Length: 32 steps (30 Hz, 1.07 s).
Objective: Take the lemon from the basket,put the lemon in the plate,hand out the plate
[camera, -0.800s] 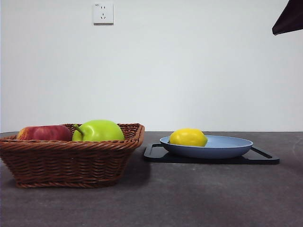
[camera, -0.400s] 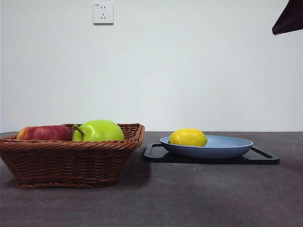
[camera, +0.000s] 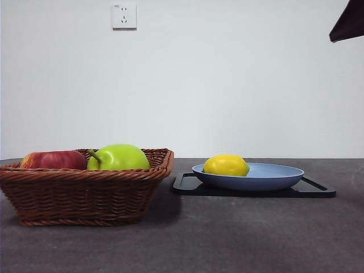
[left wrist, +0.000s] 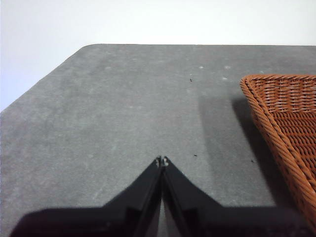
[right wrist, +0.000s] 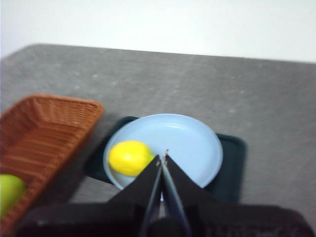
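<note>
The small bright yellow oval lemon [camera: 226, 165] is seen resting inside the wide shallow blue round plate [camera: 273, 176], toward the side nearest the brown woven wicker basket [camera: 85, 190]. The plate is carried by a flat black rectangular tray [camera: 318, 190] on the grey counter [camera: 227, 239]. The right gripper [right wrist: 162, 157] is held high, off to the right of the plate, jaws clenched on nothing, the lemon well below and to the left of their tips. The left gripper [left wrist: 162, 161] is held over bare counter with jaws pressed together, the basket's corner off to one side. A green apple [camera: 118, 157] and a red apple [camera: 53, 160] are kept in the basket

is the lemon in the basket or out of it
Out. The lemon lies in the blue plate beside the basket.
</note>
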{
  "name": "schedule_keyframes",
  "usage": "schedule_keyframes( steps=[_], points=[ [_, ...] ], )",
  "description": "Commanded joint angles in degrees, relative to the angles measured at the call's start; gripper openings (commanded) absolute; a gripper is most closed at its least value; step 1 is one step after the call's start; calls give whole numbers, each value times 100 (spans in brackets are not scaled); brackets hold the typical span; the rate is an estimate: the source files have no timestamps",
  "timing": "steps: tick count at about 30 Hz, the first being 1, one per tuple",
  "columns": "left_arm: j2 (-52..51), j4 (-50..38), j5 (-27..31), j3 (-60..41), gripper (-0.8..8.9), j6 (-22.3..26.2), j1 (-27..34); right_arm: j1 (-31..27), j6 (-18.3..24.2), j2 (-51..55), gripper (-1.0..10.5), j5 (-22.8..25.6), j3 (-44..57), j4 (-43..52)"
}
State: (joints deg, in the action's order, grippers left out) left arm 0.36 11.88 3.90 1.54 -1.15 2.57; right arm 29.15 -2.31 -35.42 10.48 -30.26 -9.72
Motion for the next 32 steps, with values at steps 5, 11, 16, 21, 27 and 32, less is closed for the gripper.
schedule_keyframes(
  steps=[5, 11, 16, 21, 27, 32],
  points=[
    [-28, -33, 15, -42, 9, -57, 17, -708, 787, 1036, 4, -595, 616, 199],
    [-28, -31, 15, -44, 9, -57, 15, -1985, 509, 2135, 4, -1554, 1681, 398],
    [-28, -31, 15, -44, 9, -57, 13, -2564, 426, 2761, 4, -1641, 2347, 496],
    [-28, -31, 15, -44, 9, -57, 13, -2653, 428, 3099, 3, -1631, 2712, 494],
    [-28, -31, 15, -44, 9, -57, 13, -2653, 330, 3436, 4, -1615, 2979, 310],
    [-28, -33, 15, -44, 9, -57, 15, -2653, 136, 3547, 4, -1615, 2979, -20]
  ],
)
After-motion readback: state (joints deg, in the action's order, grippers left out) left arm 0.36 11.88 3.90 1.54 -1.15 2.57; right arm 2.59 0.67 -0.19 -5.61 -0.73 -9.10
